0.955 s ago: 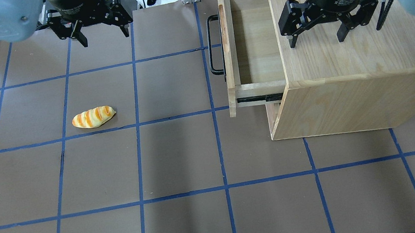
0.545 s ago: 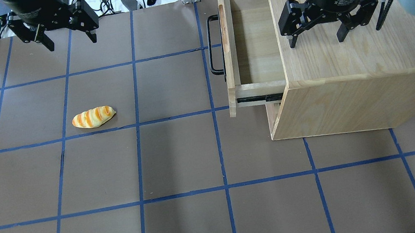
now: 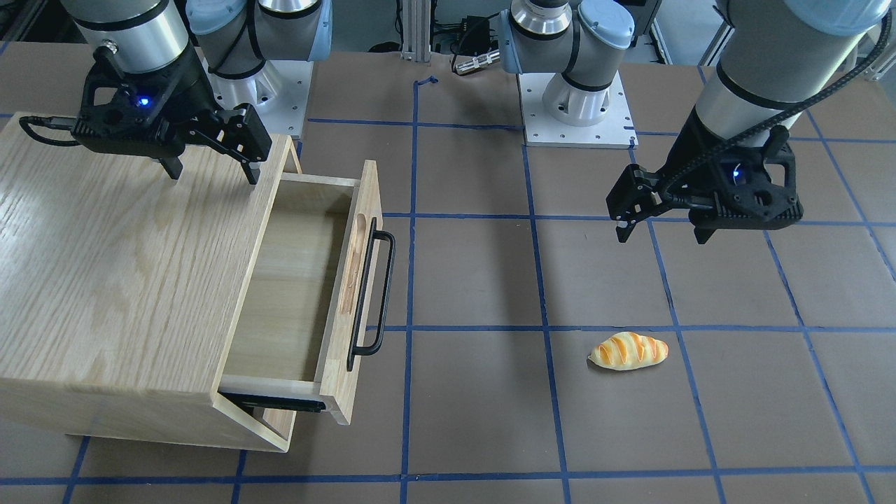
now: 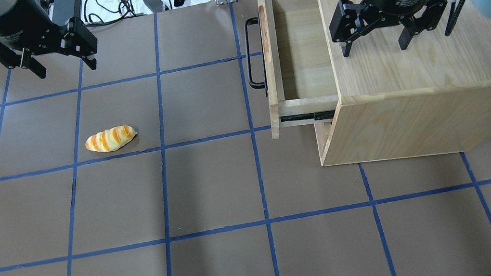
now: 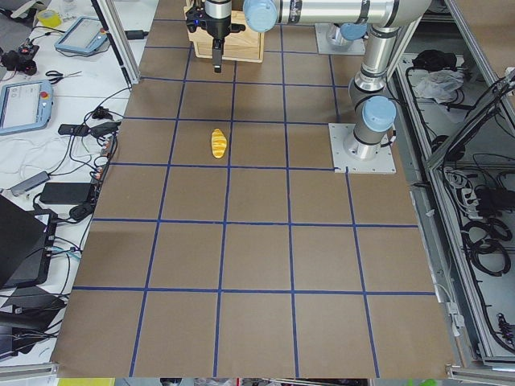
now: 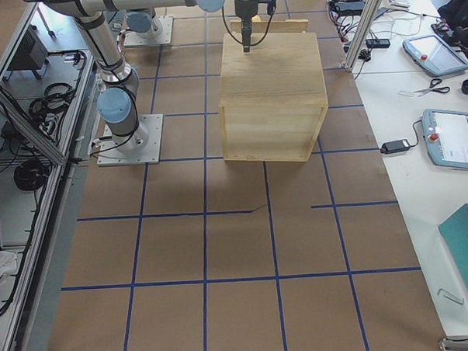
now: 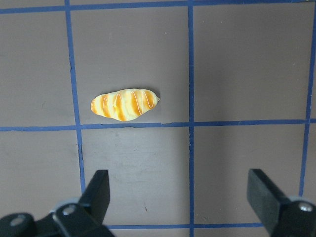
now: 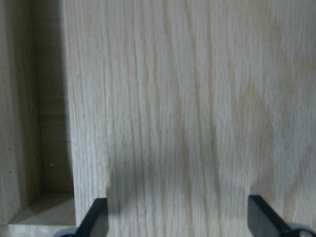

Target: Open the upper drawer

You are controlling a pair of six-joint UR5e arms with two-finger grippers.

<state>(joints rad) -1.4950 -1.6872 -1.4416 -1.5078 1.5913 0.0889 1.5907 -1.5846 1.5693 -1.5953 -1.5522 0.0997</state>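
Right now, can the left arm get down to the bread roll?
Probably yes. The left arm hangs jaws open above the table, the bread roll in plain sight on its wrist camera with nothing between; the upper drawer stands off to the side.

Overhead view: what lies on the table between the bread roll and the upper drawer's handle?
Only bare table and blue tape lines lie between the bread roll and the handle of the upper drawer, as the overhead view shows.
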